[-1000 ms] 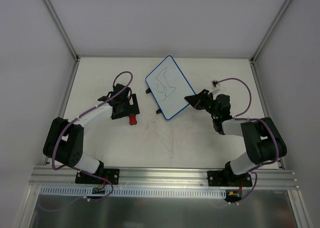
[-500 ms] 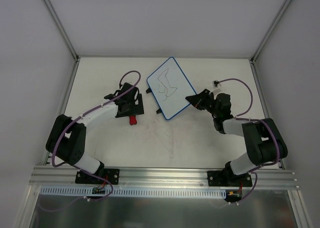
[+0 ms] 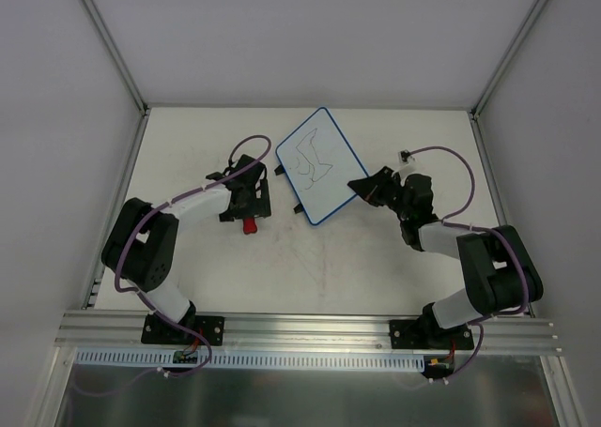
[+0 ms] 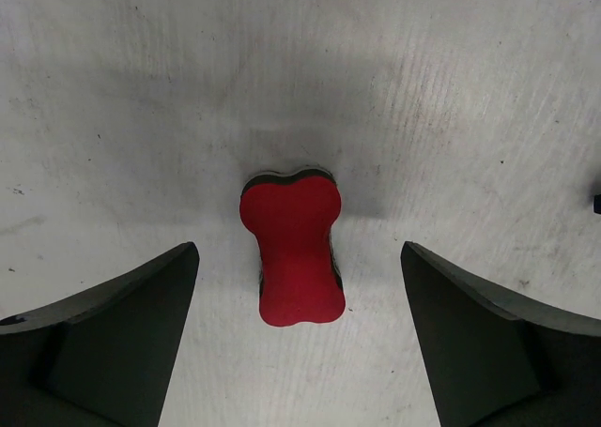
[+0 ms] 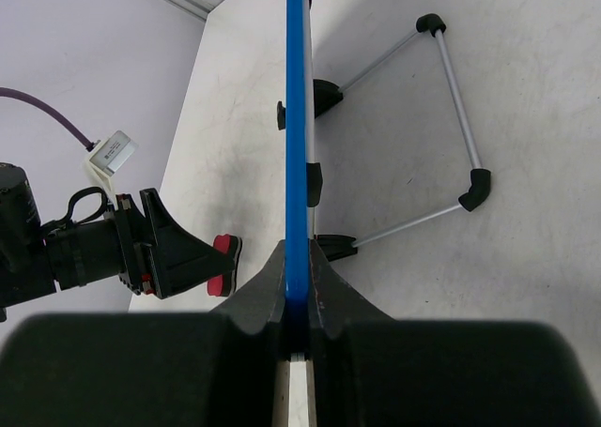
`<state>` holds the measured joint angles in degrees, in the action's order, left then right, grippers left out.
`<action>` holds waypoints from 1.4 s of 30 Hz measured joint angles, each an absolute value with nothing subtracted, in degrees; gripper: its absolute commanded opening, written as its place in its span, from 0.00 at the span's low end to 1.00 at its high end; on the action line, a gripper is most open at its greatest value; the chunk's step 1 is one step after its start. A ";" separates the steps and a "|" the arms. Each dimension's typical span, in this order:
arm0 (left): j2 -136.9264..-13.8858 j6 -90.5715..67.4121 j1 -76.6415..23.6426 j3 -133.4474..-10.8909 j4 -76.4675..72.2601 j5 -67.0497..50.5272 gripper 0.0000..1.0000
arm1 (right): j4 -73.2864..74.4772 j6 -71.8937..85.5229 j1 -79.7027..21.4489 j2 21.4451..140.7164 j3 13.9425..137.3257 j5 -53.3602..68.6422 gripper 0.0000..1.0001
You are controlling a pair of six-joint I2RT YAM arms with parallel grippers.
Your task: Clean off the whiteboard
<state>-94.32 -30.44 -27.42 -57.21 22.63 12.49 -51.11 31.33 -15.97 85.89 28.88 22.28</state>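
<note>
The whiteboard (image 3: 317, 166) with a thin blue rim and dark scribbles stands tilted at the table's middle back. My right gripper (image 3: 360, 187) is shut on its right edge; in the right wrist view the blue rim (image 5: 296, 117) runs straight up from between the fingers. The small red bone-shaped eraser (image 3: 249, 226) lies on the table left of the board. My left gripper (image 3: 250, 213) hangs open just above it; in the left wrist view the eraser (image 4: 293, 249) lies between the two spread fingers (image 4: 122, 324), apart from both.
The board's wire stand (image 5: 441, 127) with black tips rests on the table behind the board. White enclosure walls surround the table on three sides. The arm bases sit on the aluminium rail (image 3: 310, 328) at the near edge.
My left gripper has moved right and toward the eraser, ending over it. The right gripper and the whiteboard have stayed nearly still.
</note>
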 measured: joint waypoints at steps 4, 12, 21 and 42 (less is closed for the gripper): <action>-94.39 -30.44 -27.44 -57.74 22.79 12.49 0.87 | -50.15 31.24 -16.10 85.89 29.65 22.39 0.00; -94.87 -31.40 -27.44 -57.82 23.22 12.45 0.80 | -49.17 30.87 -16.16 86.83 31.31 23.24 0.00; -95.39 -33.26 -27.44 -57.82 23.55 12.49 0.65 | -49.06 30.85 -16.16 87.50 31.94 23.53 0.00; -98.70 -33.98 -27.44 -59.24 26.33 12.62 0.58 | -49.06 30.83 -16.16 87.72 32.25 23.83 0.00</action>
<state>-98.70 -33.98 -27.44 -59.24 26.33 12.62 -49.06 30.83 -16.16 87.72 32.25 23.83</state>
